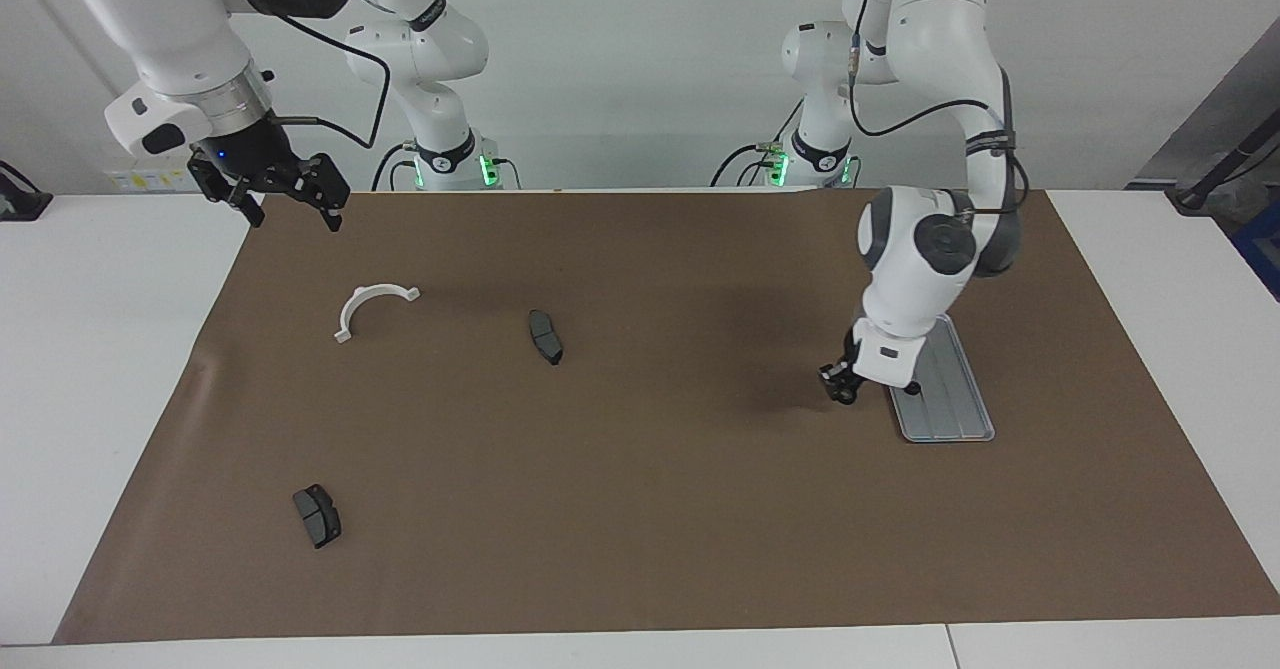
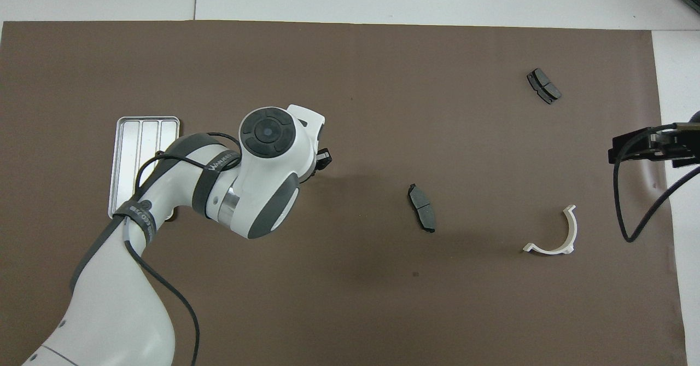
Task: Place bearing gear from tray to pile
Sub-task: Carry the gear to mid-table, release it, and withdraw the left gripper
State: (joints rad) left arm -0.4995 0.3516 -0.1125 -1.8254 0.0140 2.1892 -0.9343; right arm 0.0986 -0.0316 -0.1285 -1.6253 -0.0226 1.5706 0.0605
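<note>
The silver tray lies on the brown mat toward the left arm's end; it also shows in the overhead view. One small black bearing gear shows on it; the arm hides the rest of the tray. My left gripper hangs low over the mat just off the tray, toward the table's middle, shut on a small dark bearing gear; only its tip shows from overhead. The pile's parts lie scattered: a white bracket and two brake pads. My right gripper waits open above the mat's edge.
The brown mat covers most of the white table. In the overhead view the bracket and the pads lie toward the right arm's end. A black cable hangs from the right arm.
</note>
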